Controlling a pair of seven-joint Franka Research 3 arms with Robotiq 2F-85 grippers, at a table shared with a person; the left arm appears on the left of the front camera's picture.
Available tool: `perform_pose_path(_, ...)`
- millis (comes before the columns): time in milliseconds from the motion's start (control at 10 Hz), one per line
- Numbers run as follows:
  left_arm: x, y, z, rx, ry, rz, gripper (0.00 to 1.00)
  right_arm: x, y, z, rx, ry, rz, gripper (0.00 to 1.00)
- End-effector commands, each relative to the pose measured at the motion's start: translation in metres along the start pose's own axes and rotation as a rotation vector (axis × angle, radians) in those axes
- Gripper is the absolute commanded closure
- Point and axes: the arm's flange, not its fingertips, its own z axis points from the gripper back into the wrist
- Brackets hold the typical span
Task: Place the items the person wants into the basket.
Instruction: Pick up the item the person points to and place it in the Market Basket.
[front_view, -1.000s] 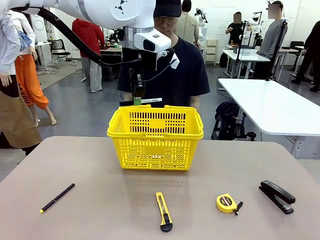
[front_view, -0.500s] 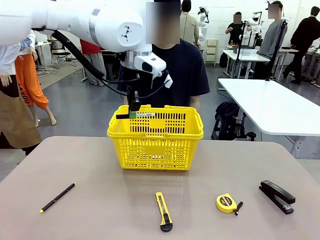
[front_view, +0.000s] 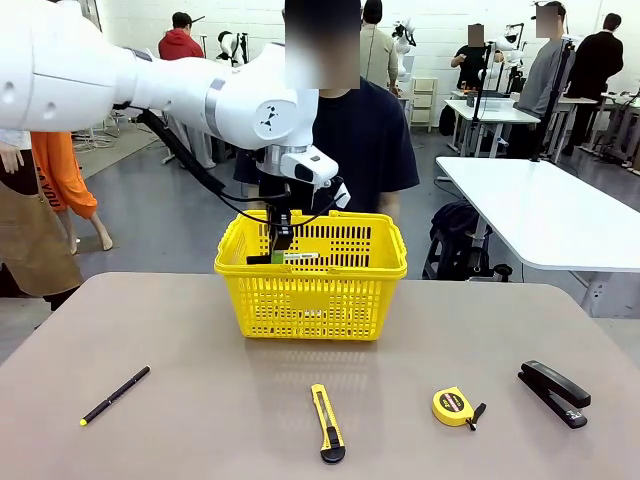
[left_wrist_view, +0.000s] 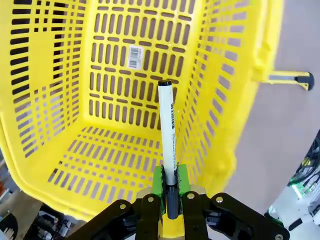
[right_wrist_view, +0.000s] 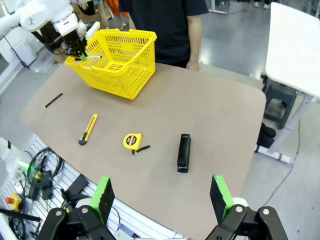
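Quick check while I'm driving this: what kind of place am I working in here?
Most likely a robotics lab or workshop hall: white worktables on a grey floor, people standing at benches farther back, and loose cabling with a red stop button beside the robot's table.

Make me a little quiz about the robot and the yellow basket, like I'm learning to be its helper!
1. Fill in: on the table, the tape measure lies between the utility knife and the ____.
2. True or false: the left gripper is shut on the marker.
3. Where is the marker? A) above the inside of the basket B) flat on the table C) on the floor

Key: 1 stapler; 2 true; 3 A.
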Motion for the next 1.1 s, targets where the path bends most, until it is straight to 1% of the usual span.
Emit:
perform_pose_path(0, 0.003, 0.032, 0.008, -0.059, -0.062, 0.007, 0.86, 0.000, -0.001, -0.002, 0.006, 0.002, 0.005, 0.00)
perform_pose_path(100, 0.004, 0.048, 0.001, -0.150, -0.080, -0.019, 0.86, 0.000, -0.001, -0.002, 0.006, 0.002, 0.005, 0.00)
perform_pose_path(200, 0.005, 0.059, -0.008, -0.215, -0.078, -0.040, 0.86, 0.000, -0.001, -0.002, 0.006, 0.002, 0.005, 0.00)
perform_pose_path(400, 0.013, 0.065, -0.024, -0.288, -0.071, -0.068, 0.86, 0.000, -0.001, -0.002, 0.006, 0.002, 0.005, 0.00)
perform_pose_path(600, 0.027, 0.065, -0.041, -0.276, -0.079, -0.016, 0.86, 0.000, -0.001, -0.002, 0.006, 0.002, 0.005, 0.00)
perform_pose_path(700, 0.031, 0.064, -0.051, -0.244, -0.050, 0.001, 0.86, 0.000, -0.001, -0.002, 0.006, 0.002, 0.005, 0.00)
perform_pose_path(1000, 0.040, 0.055, -0.069, -0.161, -0.011, 0.022, 0.86, 0.000, -0.001, -0.002, 0.006, 0.002, 0.005, 0.00)
